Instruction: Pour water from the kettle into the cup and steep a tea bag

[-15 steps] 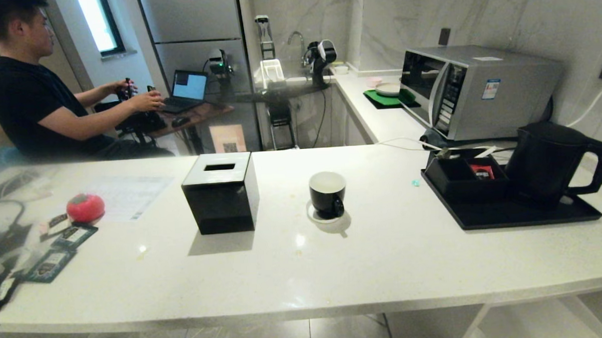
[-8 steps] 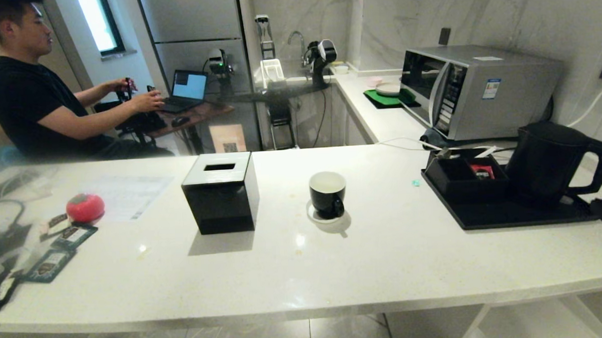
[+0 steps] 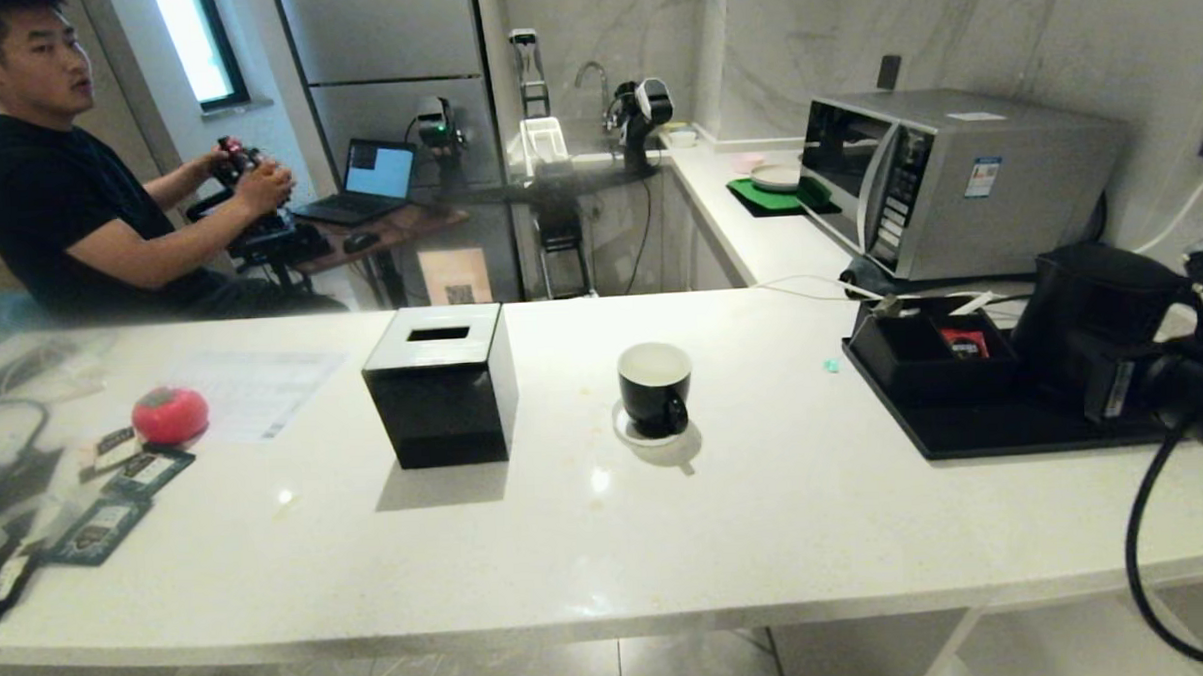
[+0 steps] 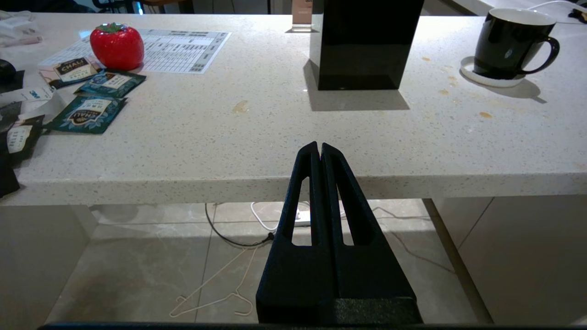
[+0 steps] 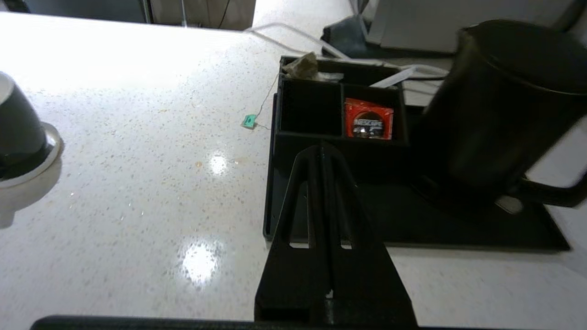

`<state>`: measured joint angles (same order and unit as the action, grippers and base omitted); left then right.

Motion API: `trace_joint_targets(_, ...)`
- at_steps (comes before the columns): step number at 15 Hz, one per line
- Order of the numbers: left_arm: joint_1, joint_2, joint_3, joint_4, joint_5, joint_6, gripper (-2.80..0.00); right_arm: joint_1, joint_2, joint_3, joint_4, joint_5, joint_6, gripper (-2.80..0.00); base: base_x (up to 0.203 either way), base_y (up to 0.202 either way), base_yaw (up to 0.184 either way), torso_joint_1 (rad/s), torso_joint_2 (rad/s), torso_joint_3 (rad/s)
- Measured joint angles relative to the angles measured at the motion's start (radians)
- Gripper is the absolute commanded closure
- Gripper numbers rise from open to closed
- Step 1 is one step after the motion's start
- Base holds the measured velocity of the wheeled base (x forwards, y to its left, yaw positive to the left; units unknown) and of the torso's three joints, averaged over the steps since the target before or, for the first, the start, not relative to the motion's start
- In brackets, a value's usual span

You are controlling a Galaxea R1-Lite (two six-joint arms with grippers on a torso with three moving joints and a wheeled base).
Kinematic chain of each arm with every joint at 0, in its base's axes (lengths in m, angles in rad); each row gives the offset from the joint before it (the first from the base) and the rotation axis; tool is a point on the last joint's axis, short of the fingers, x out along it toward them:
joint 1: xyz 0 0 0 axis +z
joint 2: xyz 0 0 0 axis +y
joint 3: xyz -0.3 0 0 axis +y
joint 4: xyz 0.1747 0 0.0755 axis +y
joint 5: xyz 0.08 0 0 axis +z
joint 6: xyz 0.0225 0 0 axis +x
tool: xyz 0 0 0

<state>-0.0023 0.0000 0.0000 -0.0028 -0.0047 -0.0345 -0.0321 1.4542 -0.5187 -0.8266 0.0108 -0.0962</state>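
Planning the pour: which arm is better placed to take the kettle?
The right. The right gripper, shut, is above the black tray beside the kettle. The left gripper, shut, sits at the counter edge, far from it.

A black tissue box [image 3: 442, 386] stands upright near the middle of the white counter [image 3: 608, 538]. Well to its left lies a red strawberry-shaped object [image 3: 170, 414] on a printed sheet [image 3: 253, 388], with dark teal sachets [image 3: 123, 495] just in front of that. Far to the box's right a black tray [image 3: 1015, 429] holds a compartment box with a red packet [image 3: 964, 341]. Behind the tray stands a silver microwave [image 3: 956, 181]. Beyond the box, a person [image 3: 51, 197] sits near a laptop [image 3: 374, 178].
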Motion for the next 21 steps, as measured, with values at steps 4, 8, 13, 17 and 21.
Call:
trace_joint_targets(4, 0.000, 0.000, 0.000, 0.000, 0.000, 0.000, 0.00, 0.000, 0.125, -0.203, 0.105, 0.002, 0.001, 0.00, 0.000, 0.000, 0.000, 0.000, 0.00, 0.000)
trace_joint_targets(8, 0.000, 0.000, 0.000, 0.000, 0.000, 0.000, 0.00, -0.001, 0.237, -0.440, 0.255, 0.001, 0.001, 0.00, 0.000, 0.000, 0.000, 0.000, 0.00, 0.000)
trace_joint_targets(13, 0.000, 0.000, 0.000, 0.000, 0.000, 0.000, 0.00, 0.001, 0.349, -0.649, 0.450, -0.002, 0.019, 0.00, 0.000, 0.000, 0.000, 0.000, 0.00, 0.000)
trace_joint_targets(17, 0.000, 0.000, 0.000, 0.000, 0.000, 0.000, 0.00, 0.016, 0.409, -0.772, 0.581, -0.006, 0.108, 0.00, 0.000, 0.000, 0.000, 0.000, 0.00, 0.000)
trace_joint_targets(21, 0.000, 0.000, 0.000, 0.000, 0.000, 0.000, 0.00, 0.020, 0.477, -0.879, 0.596, -0.008, 0.129, 0.00, 0.000, 0.000, 0.000, 0.000, 0.00, 0.000)
